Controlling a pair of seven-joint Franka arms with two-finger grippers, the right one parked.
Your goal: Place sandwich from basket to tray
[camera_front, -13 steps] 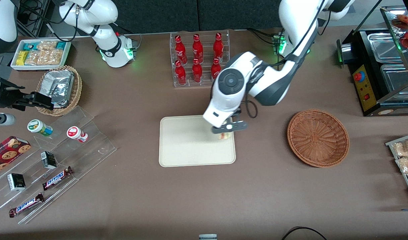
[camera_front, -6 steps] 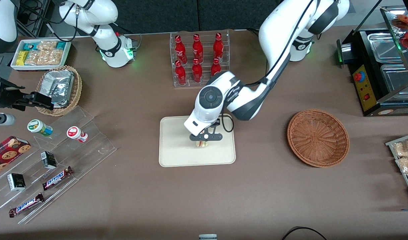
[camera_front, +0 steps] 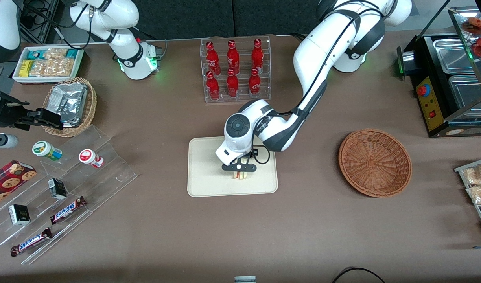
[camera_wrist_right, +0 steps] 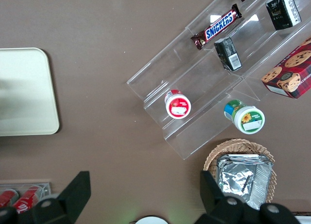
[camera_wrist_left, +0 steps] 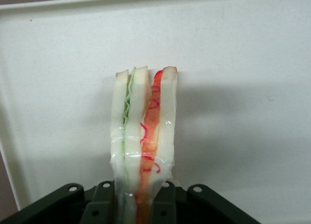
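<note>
My left gripper (camera_front: 239,169) is shut on the sandwich (camera_front: 240,174), a wrapped wedge of white bread with orange-red and green filling, and holds it low over the middle of the cream tray (camera_front: 209,177). In the left wrist view the sandwich (camera_wrist_left: 143,122) sticks out from between the black fingers (camera_wrist_left: 99,204) over the tray surface (camera_wrist_left: 243,88). I cannot tell whether it touches the tray. The reddish-brown wicker basket (camera_front: 375,162) sits empty toward the working arm's end of the table.
A clear rack of red bottles (camera_front: 234,68) stands farther from the front camera than the tray. Clear stepped shelves (camera_front: 63,188) with snacks, a tan basket of foil packs (camera_front: 70,104) and a white snack box (camera_front: 47,63) lie toward the parked arm's end. A black food warmer (camera_front: 448,78) stands near the basket.
My left gripper has carried the sandwich from the tray's edge nearest the basket to over the tray's middle, and it has come lower.
</note>
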